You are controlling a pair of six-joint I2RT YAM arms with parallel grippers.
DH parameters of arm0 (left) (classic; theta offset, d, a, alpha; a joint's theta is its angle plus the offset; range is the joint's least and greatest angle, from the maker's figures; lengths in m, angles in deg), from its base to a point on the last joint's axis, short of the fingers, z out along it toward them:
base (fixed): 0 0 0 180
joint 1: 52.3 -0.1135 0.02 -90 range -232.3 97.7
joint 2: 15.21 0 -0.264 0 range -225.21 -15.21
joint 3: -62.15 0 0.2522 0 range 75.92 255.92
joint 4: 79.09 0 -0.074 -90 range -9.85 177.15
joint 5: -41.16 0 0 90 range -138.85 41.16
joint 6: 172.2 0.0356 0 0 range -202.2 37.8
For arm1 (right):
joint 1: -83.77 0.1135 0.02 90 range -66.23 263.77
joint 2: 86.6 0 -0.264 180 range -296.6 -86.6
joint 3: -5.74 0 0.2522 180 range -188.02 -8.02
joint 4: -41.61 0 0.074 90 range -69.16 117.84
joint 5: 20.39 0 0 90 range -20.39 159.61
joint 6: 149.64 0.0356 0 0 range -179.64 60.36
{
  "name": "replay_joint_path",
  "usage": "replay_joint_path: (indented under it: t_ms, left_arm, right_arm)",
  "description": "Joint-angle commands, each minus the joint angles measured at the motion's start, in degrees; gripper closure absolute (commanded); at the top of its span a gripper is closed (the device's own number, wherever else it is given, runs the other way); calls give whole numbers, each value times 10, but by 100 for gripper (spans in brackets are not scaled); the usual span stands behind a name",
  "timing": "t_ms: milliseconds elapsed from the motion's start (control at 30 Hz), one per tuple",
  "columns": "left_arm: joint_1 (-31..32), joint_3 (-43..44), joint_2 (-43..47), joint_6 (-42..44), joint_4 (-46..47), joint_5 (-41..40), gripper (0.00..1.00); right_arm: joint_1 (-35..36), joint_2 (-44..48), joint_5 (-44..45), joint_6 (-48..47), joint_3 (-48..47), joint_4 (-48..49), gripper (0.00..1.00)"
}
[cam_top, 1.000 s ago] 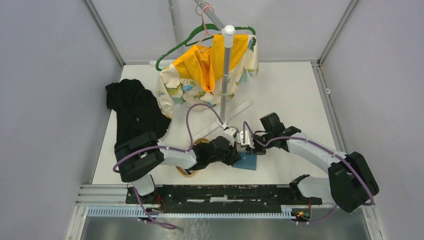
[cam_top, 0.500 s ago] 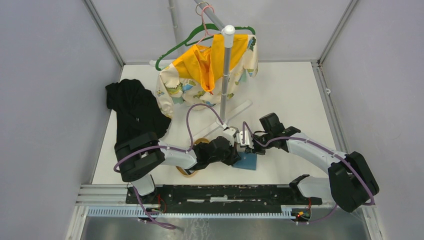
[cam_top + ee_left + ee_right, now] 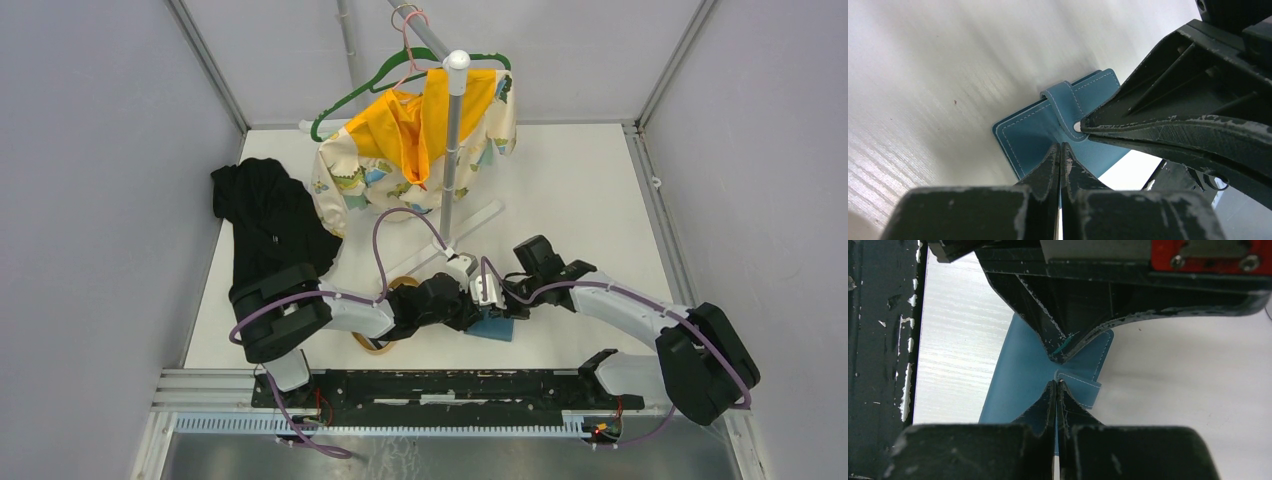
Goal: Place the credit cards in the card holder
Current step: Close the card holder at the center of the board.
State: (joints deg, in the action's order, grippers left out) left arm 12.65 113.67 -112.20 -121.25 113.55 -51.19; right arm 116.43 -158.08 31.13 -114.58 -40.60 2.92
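The teal card holder lies flat on the white table, its tab facing up. My left gripper is shut, its tips resting on the holder's face with nothing seen between them. From the opposite side my right gripper is shut on the free end of the tab, which lifts slightly off the holder. In the top view both grippers, left and right, meet over the holder. The credit cards are out of view.
A roll of tan tape sits partly under the left arm. A black cloth lies at the left. A yellow patterned garment hangs on a rack pole at the back. The black base rail runs along the front edge.
My right gripper has shifted left and down onto the card holder and closed its jaws at the tab. The left arm has stayed put.
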Motion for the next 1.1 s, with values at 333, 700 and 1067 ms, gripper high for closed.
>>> replay_joint_path:
  t_ms: [333,700,1067]
  left_arm:
    - [-1,-2,-12,-13,0,9,98]
    - [-1,1,-12,-13,0,12,98]
    - [-1,1,-14,-13,1,13,98]
  right_arm:
    - [14,25,43,-6,16,3,100]
    - [22,33,44,-18,28,6,100]
    - [42,34,48,-28,32,3,100]
